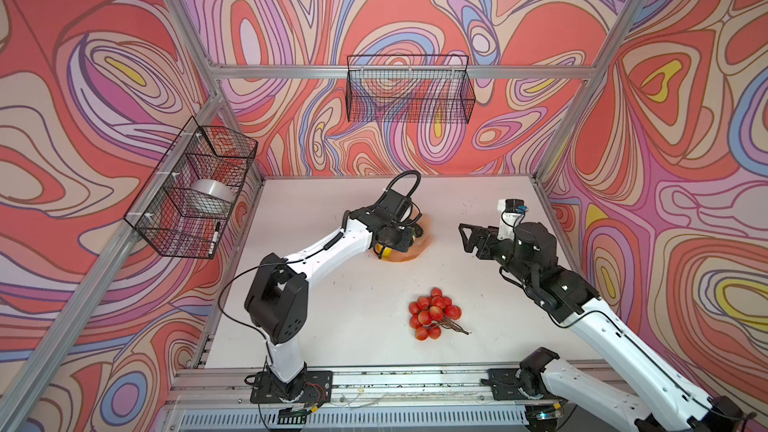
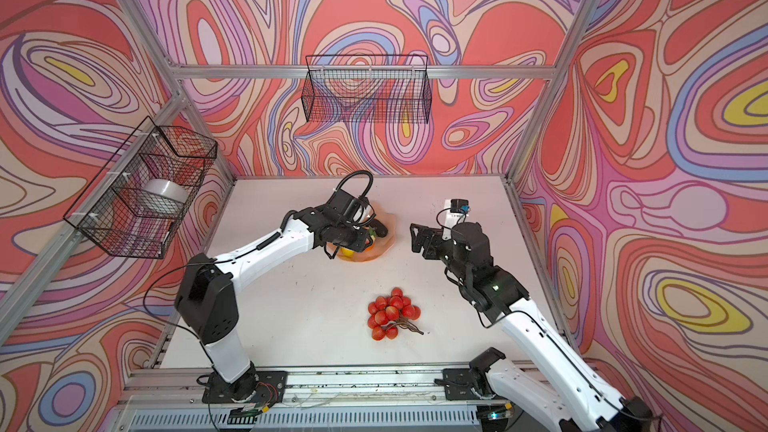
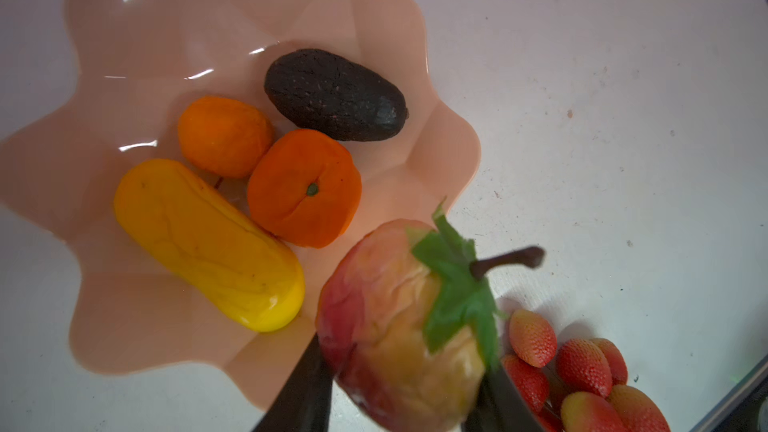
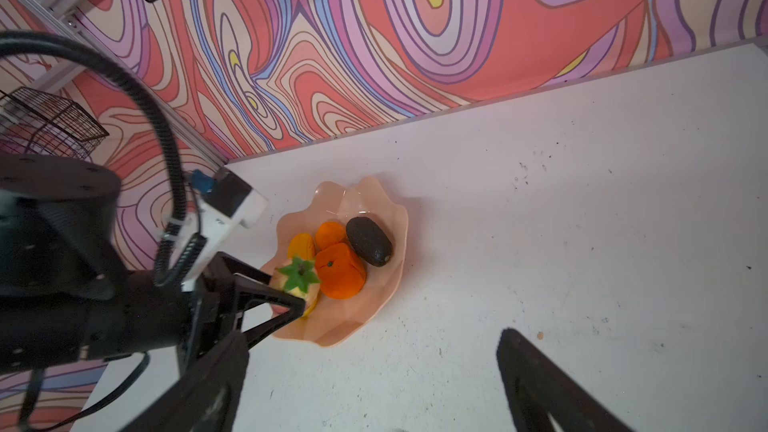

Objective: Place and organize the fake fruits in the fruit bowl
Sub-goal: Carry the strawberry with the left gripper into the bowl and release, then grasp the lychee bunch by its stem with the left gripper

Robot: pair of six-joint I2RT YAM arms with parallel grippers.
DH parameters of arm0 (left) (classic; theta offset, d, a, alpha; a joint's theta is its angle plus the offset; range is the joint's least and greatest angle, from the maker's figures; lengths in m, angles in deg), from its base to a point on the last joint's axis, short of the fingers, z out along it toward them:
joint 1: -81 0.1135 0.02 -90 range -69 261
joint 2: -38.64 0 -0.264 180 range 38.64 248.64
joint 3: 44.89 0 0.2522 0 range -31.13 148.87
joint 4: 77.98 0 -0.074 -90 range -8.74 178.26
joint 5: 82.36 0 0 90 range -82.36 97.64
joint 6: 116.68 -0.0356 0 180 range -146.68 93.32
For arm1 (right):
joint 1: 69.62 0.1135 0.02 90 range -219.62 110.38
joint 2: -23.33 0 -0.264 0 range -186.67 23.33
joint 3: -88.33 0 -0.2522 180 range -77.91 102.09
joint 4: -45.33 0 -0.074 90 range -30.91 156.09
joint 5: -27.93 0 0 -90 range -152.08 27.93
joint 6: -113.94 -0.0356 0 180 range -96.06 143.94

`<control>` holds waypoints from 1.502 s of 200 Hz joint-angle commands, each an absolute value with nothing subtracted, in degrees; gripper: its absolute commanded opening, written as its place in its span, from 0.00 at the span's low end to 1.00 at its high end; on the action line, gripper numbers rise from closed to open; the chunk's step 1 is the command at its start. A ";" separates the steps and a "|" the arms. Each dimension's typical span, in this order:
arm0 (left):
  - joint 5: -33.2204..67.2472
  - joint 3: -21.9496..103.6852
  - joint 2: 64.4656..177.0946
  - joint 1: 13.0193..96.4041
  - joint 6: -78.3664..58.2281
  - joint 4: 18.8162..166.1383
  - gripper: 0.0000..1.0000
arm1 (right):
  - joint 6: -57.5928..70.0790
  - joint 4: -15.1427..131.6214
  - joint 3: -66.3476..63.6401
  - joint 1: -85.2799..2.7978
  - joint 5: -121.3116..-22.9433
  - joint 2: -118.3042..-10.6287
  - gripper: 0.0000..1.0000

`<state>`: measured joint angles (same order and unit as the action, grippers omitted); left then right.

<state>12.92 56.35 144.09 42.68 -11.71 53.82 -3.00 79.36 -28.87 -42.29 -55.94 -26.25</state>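
We see the glossy peach-pink scalloped bowl [image 3: 436, 151] holding a dark avocado [image 3: 332, 95], two oranges [image 3: 305, 189] and a yellow-orange gourd-shaped fruit [image 3: 208, 243]. Above its rim, the left gripper [image 3: 399, 401] grasps a red strawberry [image 3: 395, 326]. Red grapes [image 1: 434, 311] lie nearby; the right gripper [image 4: 374, 388] hangs released beside the bowl.

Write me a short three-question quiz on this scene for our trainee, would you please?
1. True or false: the grape bunch lies on the table, outside the bowl.
2. What does the left end effector hold? A banana; B strawberry; C lemon.
3. How many loose fruits rest in the bowl?
Key: 1 true; 2 B; 3 four.
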 commanded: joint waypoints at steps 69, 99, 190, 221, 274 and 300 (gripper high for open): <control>11.25 70.92 160.46 42.46 -12.85 44.56 0.48 | -5.23 84.31 -31.76 -42.70 -54.01 -23.01 0.98; 11.64 69.01 156.99 42.43 -11.92 46.76 0.60 | -5.06 84.05 -31.72 -42.73 -53.30 -22.86 0.98; 13.53 44.61 123.01 38.75 -15.68 63.59 0.68 | -8.76 78.90 -32.04 -44.02 -55.33 -24.81 0.98; 13.98 29.27 112.03 29.21 -22.51 74.99 0.64 | -11.17 75.54 -31.81 -47.72 -61.16 -29.58 0.98; 3.36 13.10 108.04 10.78 -34.59 91.19 0.64 | -17.20 69.32 -38.05 -55.48 -70.25 -33.89 0.98; -3.21 12.21 113.71 4.05 -43.91 97.89 0.63 | -18.86 68.47 -41.33 -57.75 -72.88 -32.57 0.98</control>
<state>4.31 12.16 109.57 8.10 -32.65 86.41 -16.02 71.03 -39.03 -56.13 -68.60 -34.09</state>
